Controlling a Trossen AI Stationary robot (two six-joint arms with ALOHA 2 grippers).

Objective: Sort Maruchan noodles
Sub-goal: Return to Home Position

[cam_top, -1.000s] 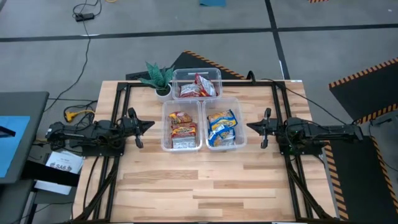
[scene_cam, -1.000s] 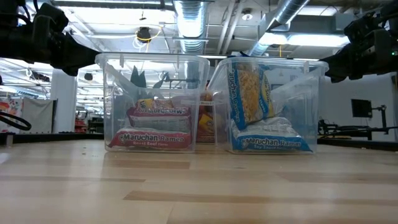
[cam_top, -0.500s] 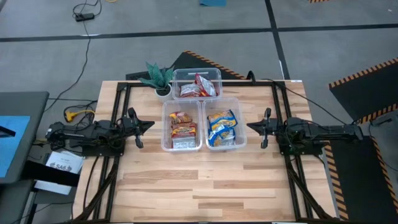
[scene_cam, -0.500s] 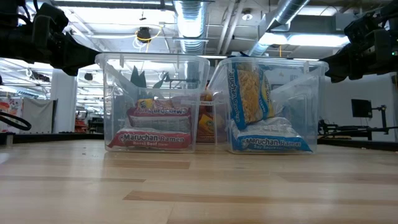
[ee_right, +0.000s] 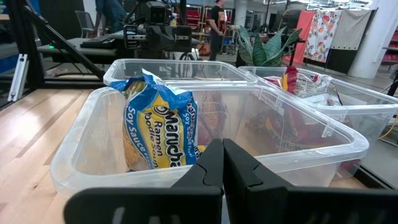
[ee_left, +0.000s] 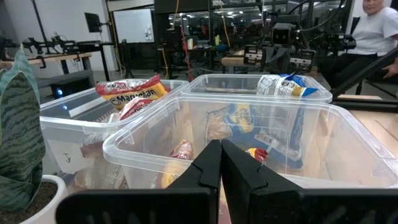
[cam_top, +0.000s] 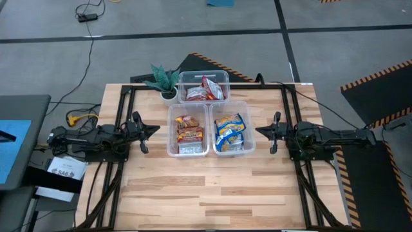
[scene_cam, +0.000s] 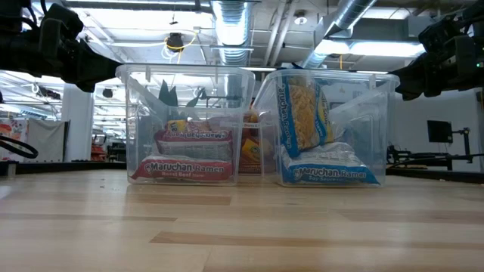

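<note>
Three clear bins stand in the middle of the table. The left bin (cam_top: 188, 131) holds yellow-orange Maruchan noodles packets (cam_top: 190, 134). The right bin (cam_top: 233, 132) holds blue-and-silver packets (cam_top: 230, 132), one standing upright (ee_right: 158, 134). The far bin (cam_top: 204, 87) holds red-and-silver packets (cam_top: 205, 90). My left gripper (cam_top: 154, 128) is shut, level, left of the bins and apart from them. My right gripper (cam_top: 259, 131) is shut, level, right of the bins and apart from them. Both hold nothing.
A small green potted plant (cam_top: 165, 80) stands at the far left corner of the bins. Bare wooden tabletop (cam_top: 212, 187) stretches from the bins to the near edge. A black frame (cam_top: 122, 96) runs along the table's sides. A person (ee_left: 379, 28) sits beyond the table.
</note>
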